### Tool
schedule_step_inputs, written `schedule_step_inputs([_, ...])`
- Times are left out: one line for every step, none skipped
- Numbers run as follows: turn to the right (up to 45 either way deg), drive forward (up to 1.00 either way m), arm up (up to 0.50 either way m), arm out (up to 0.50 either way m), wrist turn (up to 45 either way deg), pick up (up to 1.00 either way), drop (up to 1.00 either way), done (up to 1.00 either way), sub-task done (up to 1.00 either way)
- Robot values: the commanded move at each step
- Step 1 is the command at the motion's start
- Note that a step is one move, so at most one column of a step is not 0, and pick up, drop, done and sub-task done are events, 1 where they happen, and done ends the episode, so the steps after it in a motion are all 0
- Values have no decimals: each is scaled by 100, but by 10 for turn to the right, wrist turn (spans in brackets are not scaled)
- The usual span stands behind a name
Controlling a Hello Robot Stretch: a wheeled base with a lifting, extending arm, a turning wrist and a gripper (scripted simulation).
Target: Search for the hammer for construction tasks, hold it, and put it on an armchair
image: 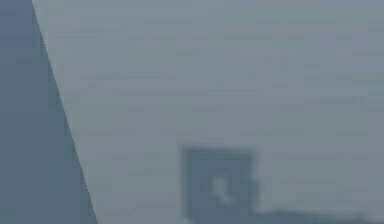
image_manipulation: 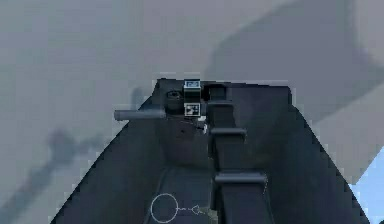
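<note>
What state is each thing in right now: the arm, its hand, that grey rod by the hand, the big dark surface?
arm: stretched out across the dark surface.
hand: at the arm's far end; whether it holds anything cannot be told.
grey rod: level, sticking out toward the arm side view's left, by the hand.
dark surface: wide, behind the arm; what it is cannot be told.

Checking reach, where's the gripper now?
Arm side view, near the middle: the gripper sits left of the white squares at the far end of the arm.
</note>
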Motion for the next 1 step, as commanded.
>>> schedule_step_inputs([0,0,-26,0,0,0,0,0,0])
